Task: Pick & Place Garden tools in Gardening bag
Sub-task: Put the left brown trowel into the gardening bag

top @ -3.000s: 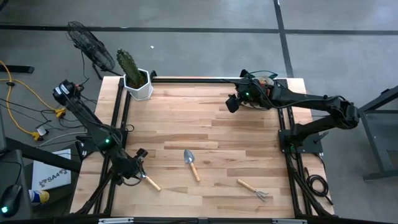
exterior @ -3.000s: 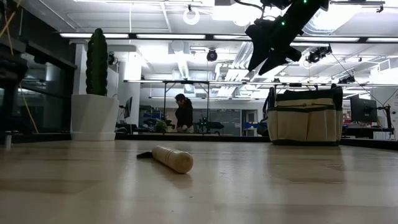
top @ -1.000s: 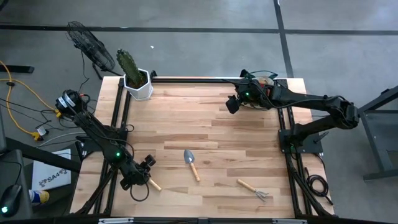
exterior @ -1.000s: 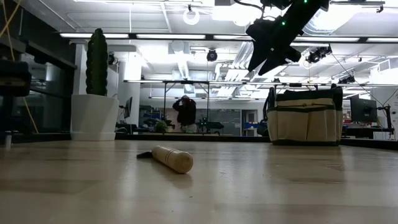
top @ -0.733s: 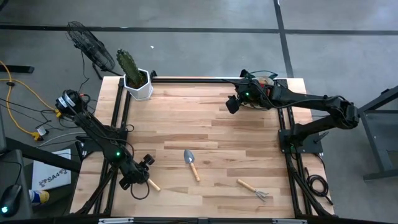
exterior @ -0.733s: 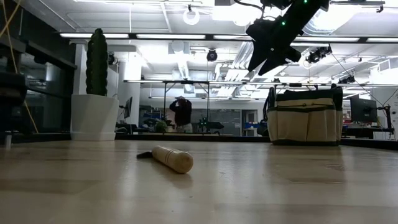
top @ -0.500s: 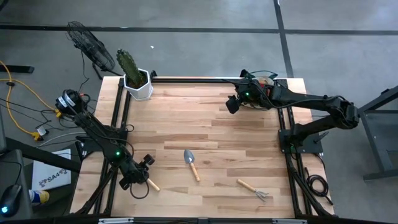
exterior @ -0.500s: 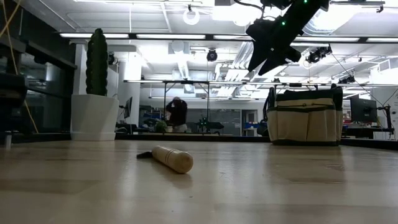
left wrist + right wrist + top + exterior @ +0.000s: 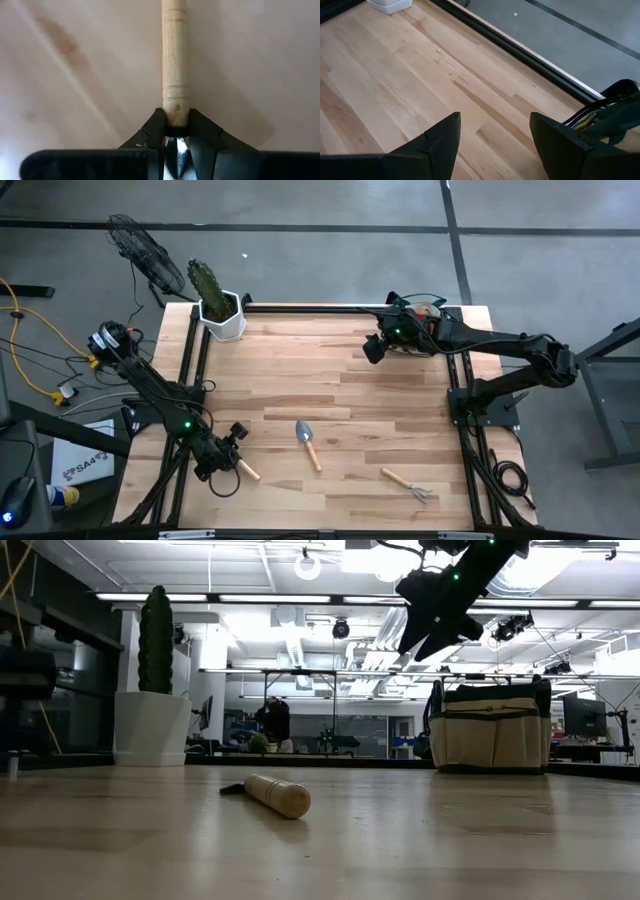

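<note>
My left gripper (image 9: 228, 448) is near the table's near left corner, shut on a wooden-handled garden tool (image 9: 248, 471) whose metal end is hidden under it. In the left wrist view the wooden handle (image 9: 175, 55) runs away from the fingers. A trowel (image 9: 308, 443) lies flat at the near middle and a small rake (image 9: 410, 484) at the near right. The gardening bag (image 9: 490, 730) stands at the far right, partly under the right arm (image 9: 428, 307). My right gripper (image 9: 372, 347) hangs open above the table beside it, holding nothing (image 9: 492, 122). My left gripper pinches the tool between its two fingers (image 9: 156, 127) at the handle's end by the metal neck (image 9: 175, 111). It comes slanting down from the table's left. The tool lies on the table, its handle (image 9: 250, 473) pointing right, toward the trowel.
A cactus in a white pot (image 9: 222, 315) stands at the far left corner, tall in the low view (image 9: 150, 720). Black frame rails (image 9: 195, 350) run along the table's left, right and far sides. Bare wood (image 9: 320, 375) spans the middle.
</note>
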Tool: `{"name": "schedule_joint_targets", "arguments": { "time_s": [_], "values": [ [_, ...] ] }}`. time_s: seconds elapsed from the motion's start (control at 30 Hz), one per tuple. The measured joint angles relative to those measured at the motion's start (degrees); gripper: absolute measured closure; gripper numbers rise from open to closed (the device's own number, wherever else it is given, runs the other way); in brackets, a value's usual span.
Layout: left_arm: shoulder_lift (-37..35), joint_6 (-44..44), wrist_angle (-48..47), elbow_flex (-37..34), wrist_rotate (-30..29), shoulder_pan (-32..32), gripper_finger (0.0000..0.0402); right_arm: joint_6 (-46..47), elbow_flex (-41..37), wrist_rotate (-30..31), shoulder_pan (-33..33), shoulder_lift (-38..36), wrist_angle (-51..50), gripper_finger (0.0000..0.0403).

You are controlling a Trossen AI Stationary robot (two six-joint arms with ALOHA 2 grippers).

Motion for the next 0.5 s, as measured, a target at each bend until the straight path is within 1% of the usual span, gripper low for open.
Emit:
{"name": "schedule_joint_targets", "arguments": {
  "time_s": [0.1,0.2,0.33,0.5],
  "values": [
    [-3.2,-0.5,-5.7,2.1,-5.9,0.0,0.0353,0.0,0.0,-0.3,0.0,0.0,0.0,0.0172],
    [-6.7,-1.2,-9.8,4.2,-14.7,0.0,0.0353,0.0,0.0,-1.4,0.0,0.0,0.7,0.0172],
    [-10.6,1.2,-8.7,5.8,-28.9,0.0,0.0353,0.0,0.0,-1.8,0.0,0.0,2.0,0.0172],
    [-11.8,8.2,-7.8,6.4,-46.2,0.0,0.0353,0.0,0.0,-2.2,0.4,0.0,4.2,0.0172]
  ]
}}
